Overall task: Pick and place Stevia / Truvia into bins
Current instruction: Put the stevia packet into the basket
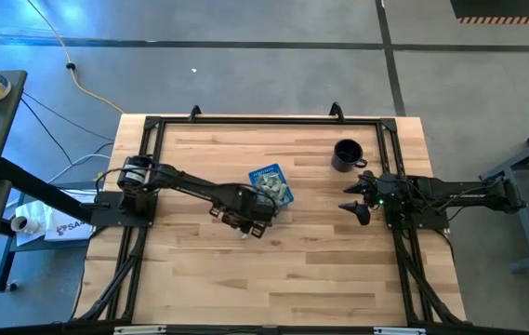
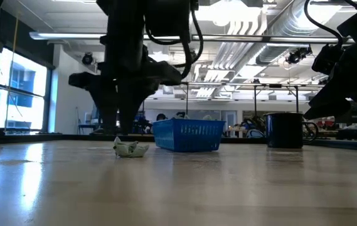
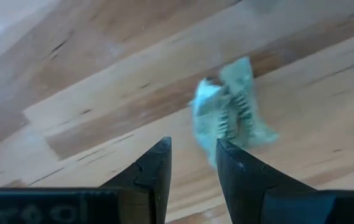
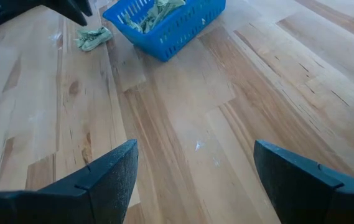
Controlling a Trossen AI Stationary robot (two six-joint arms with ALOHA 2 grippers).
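One crumpled pale green and white Stevia packet [image 3: 232,112] lies alone on the wooden table [image 1: 292,270], a little to the left of the blue tray [image 2: 187,135] in the low view. The tray [image 1: 271,183] holds more green packets [image 4: 155,14]. My left gripper [image 3: 193,149] hangs just above the loose packet [image 2: 131,149], pointing down. It is open, and the packet lies just ahead of its fingertips with nothing between them. My right gripper [image 4: 195,162] waits open at the table's right side [image 1: 355,207].
A black mug [image 1: 346,155] stands at the far right of the table, near the right arm's base. A dark metal frame [image 1: 152,126] runs around the table's edges. Bare wood lies between the tray and the table's near edge.
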